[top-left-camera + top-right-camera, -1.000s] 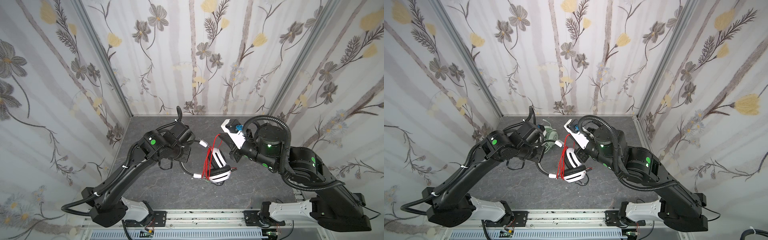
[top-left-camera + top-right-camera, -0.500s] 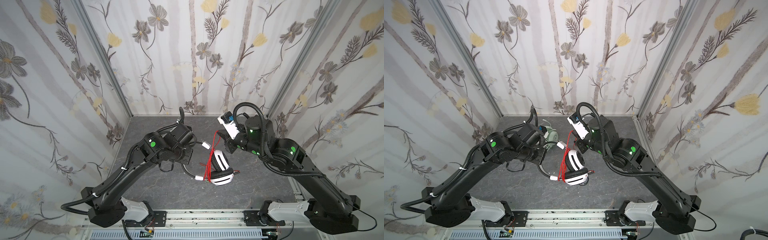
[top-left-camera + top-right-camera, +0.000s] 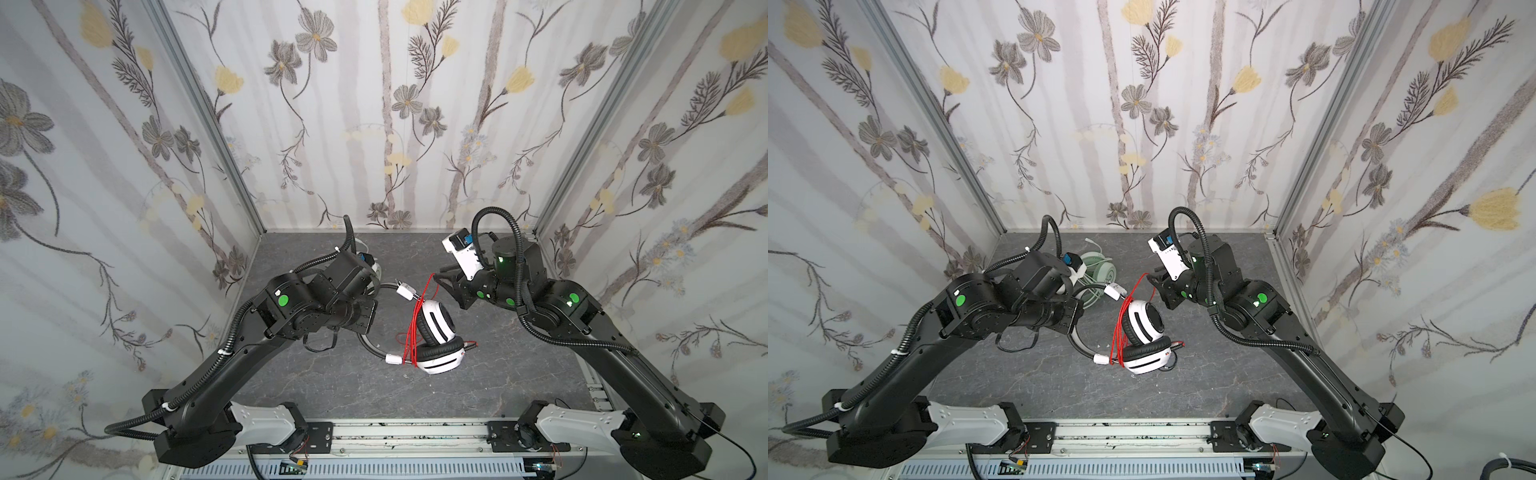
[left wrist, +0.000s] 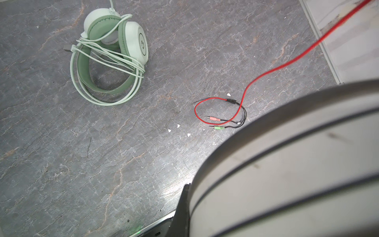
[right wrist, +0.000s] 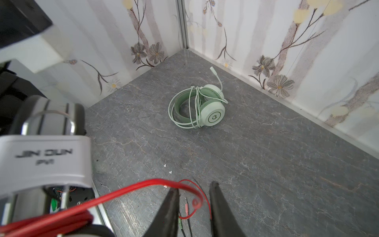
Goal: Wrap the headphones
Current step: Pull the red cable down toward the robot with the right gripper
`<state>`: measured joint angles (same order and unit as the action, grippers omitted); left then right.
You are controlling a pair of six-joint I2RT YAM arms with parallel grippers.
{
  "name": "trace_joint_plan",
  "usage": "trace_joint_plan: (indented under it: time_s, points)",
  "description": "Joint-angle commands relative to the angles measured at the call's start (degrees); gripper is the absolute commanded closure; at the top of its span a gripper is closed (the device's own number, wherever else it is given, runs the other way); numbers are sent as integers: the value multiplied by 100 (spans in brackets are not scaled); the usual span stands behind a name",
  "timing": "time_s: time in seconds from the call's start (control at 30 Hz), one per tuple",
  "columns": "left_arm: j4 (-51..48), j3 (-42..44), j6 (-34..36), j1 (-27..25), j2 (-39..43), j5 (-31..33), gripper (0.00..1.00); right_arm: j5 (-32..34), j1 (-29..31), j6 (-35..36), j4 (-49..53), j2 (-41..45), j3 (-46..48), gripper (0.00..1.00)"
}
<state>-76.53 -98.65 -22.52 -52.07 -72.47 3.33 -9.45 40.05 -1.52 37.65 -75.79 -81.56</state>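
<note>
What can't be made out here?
- Left gripper: jaws hidden under left arm in both top views; blurred white headset fills lower right of left wrist view.
- Mint-green headset: half behind that arm in a top view.
- Red cord: blurred beside right gripper, right wrist view; contact unclear.

My left arm [image 3: 232,374] and right arm [image 3: 631,382] are matte black, with round green dots [image 3: 283,300], ribbed black cable hoses [image 3: 518,266] and white base covers [image 3: 266,419].
</note>
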Motion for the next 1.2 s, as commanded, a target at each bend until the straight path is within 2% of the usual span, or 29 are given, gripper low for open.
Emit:
trace_joint_plan:
  time_s: [0.0, 0.13, 0.27, 0.3, 0.37, 0.47, 0.6, 0.77, 0.9, 1.17]
  points:
    - [347, -144, -259, 100, 216, -327, 100, -973, -319, -422, -686, 305, 607, 50]
    - [321, -435, -311, 413, 321, -622, 100, -1723, -869, -790, -1309, 965, 1568, 47]
    - [380, -693, -344, 650, 325, -865, 100, -2069, -1079, -1227, -2091, 1651, 2686, 49]
    - [413, -739, -343, 678, 321, -918, 100, -2140, -1075, -1483, -2475, 1813, 3066, 50]
    - [475, -816, -331, 731, 287, -998, 100, -2474, -1030, -2298, -3894, 2205, 4211, 51]
    - [534, -853, -297, 776, 226, -1057, 100, -2347, -680, -3014, -5167, 2298, 5241, 52]
    - [522, -922, -295, 804, 159, -1097, 100, -1957, 54, -2908, -5506, 1839, 5495, 52]
    - [499, -972, -294, 848, 146, -1130, 100, -1327, 486, -2592, -5773, 1315, 5510, 51]
    - [480, -979, -296, 857, 154, -1173, 100, -1129, 504, -2624, -6397, 1034, 5689, 52]
    - [436, -948, -261, 868, 150, -1177, 100, -1325, 515, -2805, -7060, 295, 5642, 55]
